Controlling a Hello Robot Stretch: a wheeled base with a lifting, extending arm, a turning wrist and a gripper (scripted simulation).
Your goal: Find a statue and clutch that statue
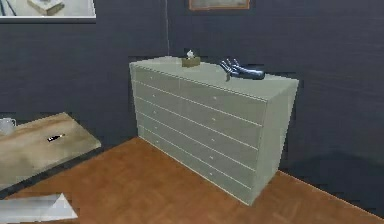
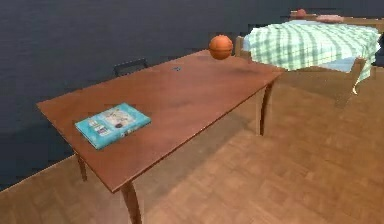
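A small dark blue figure [image 1: 242, 70], low and sprawling like a statue, lies on top of a pale green dresser [image 1: 210, 125] against the dark wall in the forward view. Beside it on the dresser top stands a small tan box [image 1: 191, 61].
A light wooden table [image 1: 45, 145] with a small black item [image 1: 55, 136] and a white cup [image 1: 6, 126] sits at the forward view's left. The arm side view has a brown table [image 2: 190, 95] bearing a blue book [image 2: 112, 124] and an orange ball [image 2: 221, 46], and a green-checked bed [image 2: 310, 42] behind.
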